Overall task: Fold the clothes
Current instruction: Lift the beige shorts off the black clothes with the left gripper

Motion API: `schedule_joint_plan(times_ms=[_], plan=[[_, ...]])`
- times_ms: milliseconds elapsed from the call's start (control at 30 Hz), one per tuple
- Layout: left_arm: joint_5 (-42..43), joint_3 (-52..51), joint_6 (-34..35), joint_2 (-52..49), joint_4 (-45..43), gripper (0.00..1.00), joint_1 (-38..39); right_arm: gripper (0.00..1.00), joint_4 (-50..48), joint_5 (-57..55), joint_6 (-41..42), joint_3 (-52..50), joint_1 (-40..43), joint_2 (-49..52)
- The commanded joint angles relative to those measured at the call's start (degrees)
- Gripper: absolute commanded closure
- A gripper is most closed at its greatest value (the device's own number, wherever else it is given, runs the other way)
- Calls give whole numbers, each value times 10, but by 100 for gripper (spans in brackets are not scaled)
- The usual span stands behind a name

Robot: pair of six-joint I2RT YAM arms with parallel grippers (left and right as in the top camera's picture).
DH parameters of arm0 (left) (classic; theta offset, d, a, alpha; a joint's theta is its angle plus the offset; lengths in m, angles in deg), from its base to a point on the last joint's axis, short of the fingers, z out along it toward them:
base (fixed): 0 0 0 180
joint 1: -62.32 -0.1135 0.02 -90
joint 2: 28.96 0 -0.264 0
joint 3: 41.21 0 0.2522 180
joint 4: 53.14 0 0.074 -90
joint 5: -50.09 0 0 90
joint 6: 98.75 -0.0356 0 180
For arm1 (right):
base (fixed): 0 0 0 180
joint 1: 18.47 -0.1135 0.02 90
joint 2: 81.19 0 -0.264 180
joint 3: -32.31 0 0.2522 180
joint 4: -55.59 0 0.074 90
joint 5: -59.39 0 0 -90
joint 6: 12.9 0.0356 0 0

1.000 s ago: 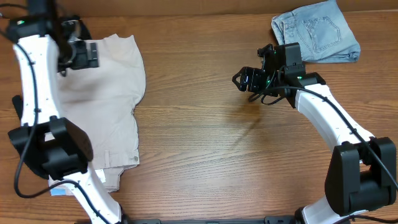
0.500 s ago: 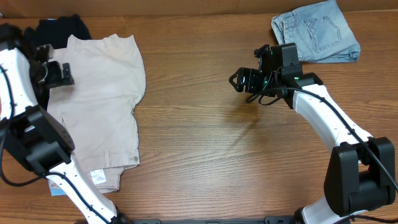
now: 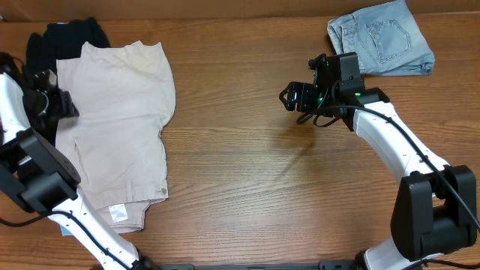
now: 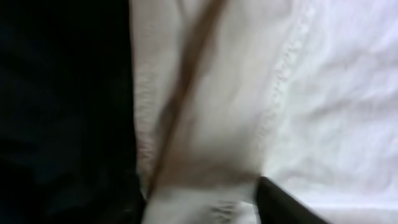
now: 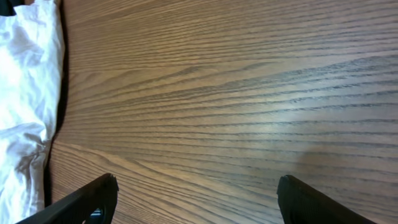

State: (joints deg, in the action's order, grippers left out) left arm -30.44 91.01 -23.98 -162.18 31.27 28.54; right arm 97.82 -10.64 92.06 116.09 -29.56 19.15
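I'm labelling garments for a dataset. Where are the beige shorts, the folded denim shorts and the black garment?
beige shorts (image 3: pixel 120 112), overhead view, middle of the flat fabric.
folded denim shorts (image 3: pixel 390 41), overhead view, on the back pocket.
black garment (image 3: pixel 56 37), overhead view, on the part beside the beige shorts.

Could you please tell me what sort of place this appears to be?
Probably a robotics lab bench, not a home: two white robot arms at a wooden table, with beige shorts and folded denim laid out.

White arms (image 3: pixel 390 146), black joints (image 3: pixel 431 217) (thin black cables (image 3: pixel 412 135))
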Motion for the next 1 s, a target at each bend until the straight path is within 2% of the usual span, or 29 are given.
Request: schedule_joint_plan(times_ms=[0,133,167,233,400,433,500,600,767,967], plan=[[10,-6,14,-6,1,51,1,14,-1,-11,-1,12,-2,-12],[21,-13,15,-6,2,73,5,14,0,-11,-1,12,-1,-12],[24,-14,16,-6,2,83,7,14,0,-11,-1,12,-1,-12],[31,-13,16,-6,7,96,9,14,0,-11,-1,12,-1,-12],[96,13,15,-5,42,96,14,14,-3,6,-1,15,-1,-15],[174,63,15,-5,88,96,23,14,-5,12,1,28,0,-30],[245,126,15,-5,138,96,40,14,2,13,1,49,5,-51],[299,194,15,-5,185,96,74,11,26,13,1,72,16,-75],[312,269,28,-5,241,96,159,9,90,13,1,95,42,-110],[313,278,75,-5,222,96,292,9,167,13,3,98,83,-152]])
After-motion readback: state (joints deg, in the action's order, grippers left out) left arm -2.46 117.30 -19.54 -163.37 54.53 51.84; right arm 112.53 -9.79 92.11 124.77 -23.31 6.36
